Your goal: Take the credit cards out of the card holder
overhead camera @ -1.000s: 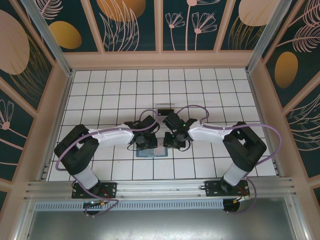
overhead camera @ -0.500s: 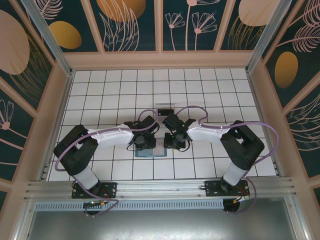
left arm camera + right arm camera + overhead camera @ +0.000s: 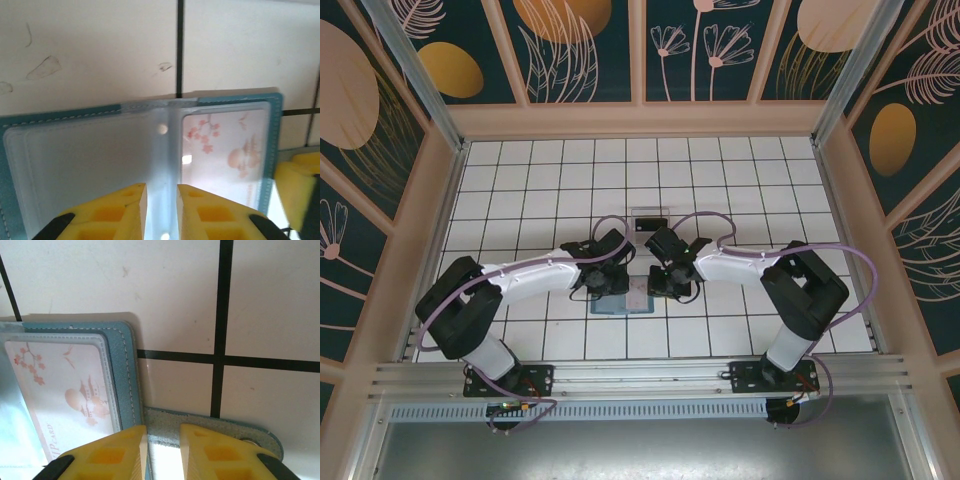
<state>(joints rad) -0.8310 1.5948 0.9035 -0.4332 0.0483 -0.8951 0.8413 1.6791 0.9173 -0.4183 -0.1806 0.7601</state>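
Observation:
The teal-blue card holder (image 3: pixel 625 302) lies open and flat on the white tiles, under both grippers. A pale card printed with pink blossoms (image 3: pixel 225 150) sits inside its right clear sleeve (image 3: pixel 65 390); the left sleeve (image 3: pixel 85 165) looks blank. My left gripper (image 3: pixel 161 192) hovers low over the middle fold, jaws a narrow gap apart, nothing between them. Over the strap tab (image 3: pixel 210 422) at the holder's right edge is my right gripper (image 3: pixel 163 432), narrowly open too. A small pale card with a dark band (image 3: pixel 648 216) lies one tile behind the grippers.
Wooden walls (image 3: pixel 640 120) enclose the tiled floor on three sides. The two arms meet at the middle of the floor, wrists almost touching. A yellow finger of the right gripper (image 3: pixel 295 185) shows beside the holder in the left wrist view.
The left arm's elbow has swung out to the left and lower. Both grippers have stayed over the card holder. The right arm's elbow shifted slightly inward.

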